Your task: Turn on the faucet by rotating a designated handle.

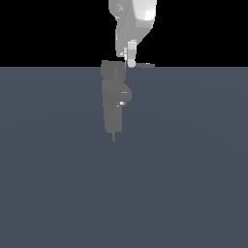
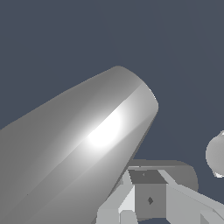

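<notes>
In the exterior view the faucet (image 1: 112,104) stands upright on the flat blue-grey ground, a matte grey blocky body with a small white spot on its bulge. Its handle (image 1: 144,64) is a thin flat lever on top, running from a chunky hub toward the exterior view's right. My white gripper (image 1: 131,62) comes down from above, its tip resting at the lever just beside the hub. How the jaws stand does not show. The wrist view is mostly filled by a smooth rounded grey shape (image 2: 87,144) close to the camera, with angular grey blocks (image 2: 148,199) beyond it.
The blue-grey ground (image 1: 193,169) stretches flat all around the faucet, under a black background. A small rounded grey knob (image 2: 216,155) shows at the edge of the wrist view.
</notes>
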